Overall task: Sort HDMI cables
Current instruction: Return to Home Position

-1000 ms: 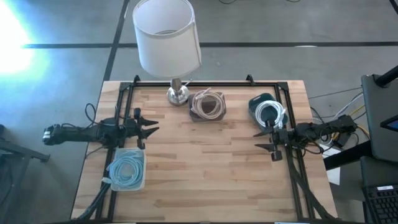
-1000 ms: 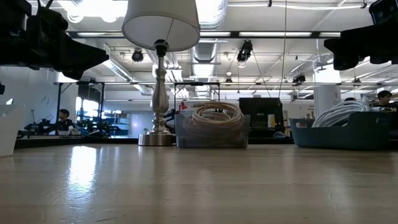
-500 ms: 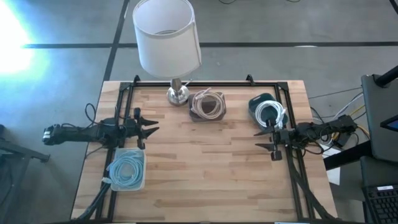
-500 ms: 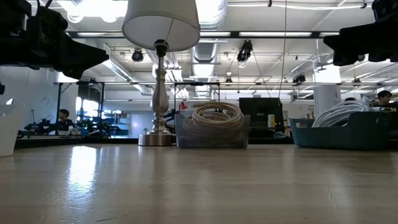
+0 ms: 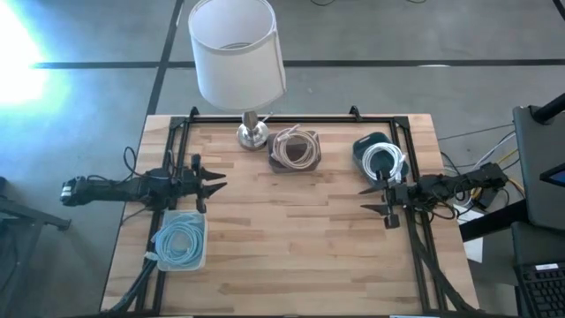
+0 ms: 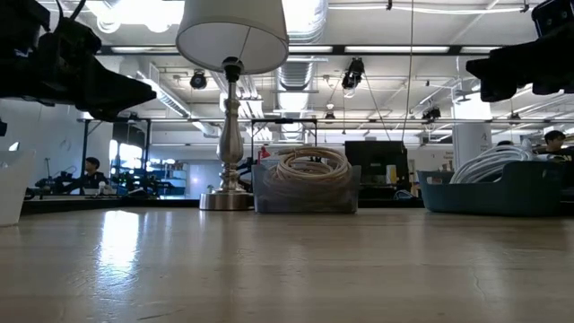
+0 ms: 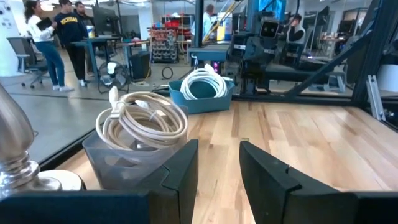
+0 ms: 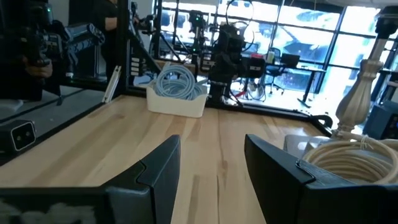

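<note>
The sorting looks finished, and the layout shows why. The light blue HDMI cables (image 5: 179,238) lie coiled in the shallow white plastic bin (image 5: 203,254) toward the near-left corner of the pale butcher-block wooden table (image 5: 291,252). The beige HDMI cables (image 5: 296,148) are heaped in the translucent grey bin (image 5: 274,161) at the middle of the far edge. The white HDMI cables (image 5: 386,162) fill the dark blue bin (image 5: 359,147) toward the far-right corner. Each colour has a bin of its own, well apart from the others, and I see no loose coil on the boards between them. The beige heap rises above its rim in the low view, so I judge that several coils are stacked there. The left gripper (image 5: 212,182) hangs over the left edge, just on the far side of the white bin. Its fingers are spread and nothing is between them. The right gripper (image 5: 364,200) hangs over the right edge, just on the near side of the blue bin, and it too is spread and empty. Both point inward across the table and are held level, off the wood. I read this as a parked posture, with the jaws apart because nothing is left to carry. The tall lamp with a white drum shade (image 5: 237,49) (no part of the sort) stands at the far edge just beside the grey bin, and both arms are well clear of it.
</note>
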Controlling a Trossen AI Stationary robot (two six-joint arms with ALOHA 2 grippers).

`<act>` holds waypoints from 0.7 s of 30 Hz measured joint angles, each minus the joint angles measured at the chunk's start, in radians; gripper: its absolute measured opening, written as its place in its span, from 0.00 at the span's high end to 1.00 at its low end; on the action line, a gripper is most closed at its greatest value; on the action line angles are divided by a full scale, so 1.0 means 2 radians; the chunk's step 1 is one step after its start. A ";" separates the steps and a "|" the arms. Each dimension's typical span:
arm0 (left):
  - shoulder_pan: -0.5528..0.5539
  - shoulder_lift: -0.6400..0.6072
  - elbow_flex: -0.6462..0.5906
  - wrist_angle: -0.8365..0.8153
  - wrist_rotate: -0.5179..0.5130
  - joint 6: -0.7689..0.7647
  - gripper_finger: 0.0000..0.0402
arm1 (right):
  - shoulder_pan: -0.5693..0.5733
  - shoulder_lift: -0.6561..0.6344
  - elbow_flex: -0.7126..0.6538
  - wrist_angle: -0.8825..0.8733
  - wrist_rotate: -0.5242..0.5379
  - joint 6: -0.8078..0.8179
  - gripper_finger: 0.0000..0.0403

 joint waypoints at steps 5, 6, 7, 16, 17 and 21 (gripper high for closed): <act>0.000 0.000 0.000 -0.001 -0.002 0.000 0.70 | 0.000 0.015 0.000 0.000 0.000 -0.006 0.56; 0.000 0.000 0.000 -0.002 -0.002 0.000 0.70 | 0.000 0.017 0.000 0.000 0.000 -0.006 0.56; 0.000 0.000 0.000 -0.004 -0.002 -0.001 0.70 | 0.000 0.020 0.000 0.000 0.000 -0.005 0.56; 0.000 0.000 0.001 -0.009 -0.004 -0.005 0.70 | 0.000 0.023 0.000 0.001 0.000 0.020 0.56; 0.000 0.000 0.001 -0.009 -0.004 -0.005 0.70 | 0.000 0.023 0.000 0.001 0.000 0.019 0.56; 0.000 0.000 0.001 -0.009 -0.004 -0.005 0.70 | 0.000 0.023 0.000 0.001 0.000 0.017 0.56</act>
